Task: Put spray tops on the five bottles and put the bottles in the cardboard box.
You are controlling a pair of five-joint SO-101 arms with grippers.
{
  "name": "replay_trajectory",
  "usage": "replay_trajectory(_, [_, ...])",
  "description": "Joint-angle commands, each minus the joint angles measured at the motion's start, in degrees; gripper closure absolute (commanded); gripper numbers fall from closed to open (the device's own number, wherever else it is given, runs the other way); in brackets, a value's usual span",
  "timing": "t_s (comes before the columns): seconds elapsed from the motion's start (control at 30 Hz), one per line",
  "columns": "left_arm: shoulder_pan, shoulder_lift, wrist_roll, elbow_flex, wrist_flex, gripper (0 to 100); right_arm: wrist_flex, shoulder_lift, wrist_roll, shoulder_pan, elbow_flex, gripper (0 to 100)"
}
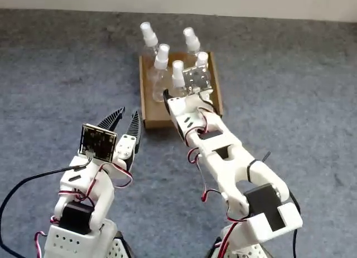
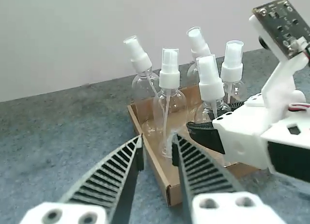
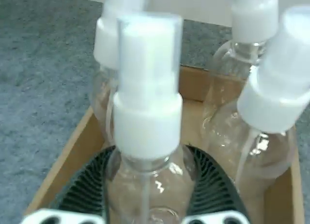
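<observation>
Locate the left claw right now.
In the high view the left claw is nearly shut over the grey carpet, on the left side of the table, its tips just beside the near-left corner of the cardboard box.

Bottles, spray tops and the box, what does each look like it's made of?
Bottles: clear and glossy, either plastic or glass, the look leaves it open; the dip tubes show through the walls.
Spray tops: opaque white plastic by the look, smooth with a slight sheen.
Cardboard box: brown matte cardboard, with plain, raw-looking edges.
</observation>
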Motion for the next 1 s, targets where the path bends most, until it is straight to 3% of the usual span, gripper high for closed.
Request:
replay_trajectory(0.0, [-0.4,-0.2,-0.3,-0.7,-1.2,93,-0.7,0.1,0.7,-0.3,-1.1,99.5])
replay_trajectory(0.17, [-0.4,-0.2,-0.3,-0.7,-1.2,93,-0.5,-0.1,0.7,-0.3,-1.2,98.6])
replay_trajectory(0.4, [-0.4,-0.2,-0.3,-0.7,-1.3,93,-0.5,-0.1,0.7,-0.4,-1.1,85.1])
replay_trajectory(0.97, [-0.3,-0.2,-2.8,-0.6,-1.5,93,-0.7,-0.2,0.8,-0.3,-1.3,82.0])
